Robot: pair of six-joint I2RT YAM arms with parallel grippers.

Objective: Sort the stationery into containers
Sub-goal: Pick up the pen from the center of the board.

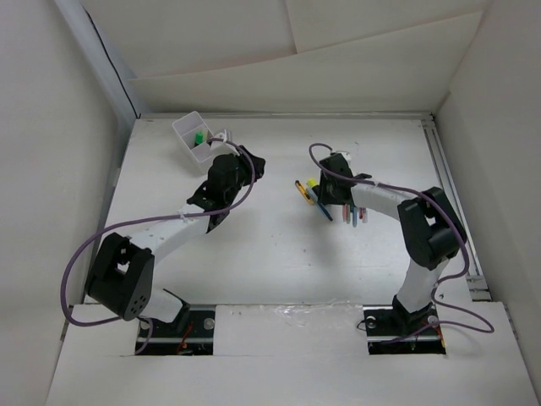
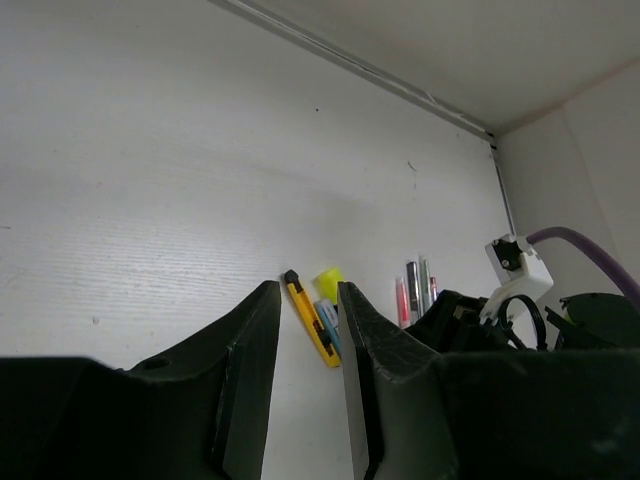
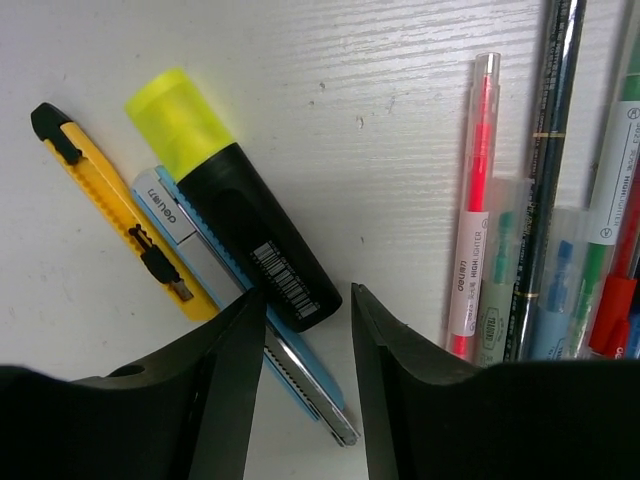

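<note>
The white tray (image 1: 184,127) stands at the back left with a green item (image 1: 198,137) in it. Loose stationery lies mid-table: a yellow cutter (image 3: 100,195), a blue cutter (image 3: 165,205), a black highlighter with a yellow cap (image 3: 240,225), a pink highlighter pen (image 3: 472,200) and several pens (image 3: 560,200). My right gripper (image 3: 308,295) hangs open just above the black highlighter's end and the blue cutter, holding nothing. To the right of the tray my left gripper (image 2: 307,290) is narrowly open and empty, facing the yellow cutter (image 2: 308,318) and the pens (image 2: 415,285).
White walls enclose the table on the left, back and right. A metal rail (image 1: 448,203) runs along the right edge. Purple cables (image 1: 93,245) loop off both arms. The right arm (image 1: 423,228) reaches in from the right, over the pens.
</note>
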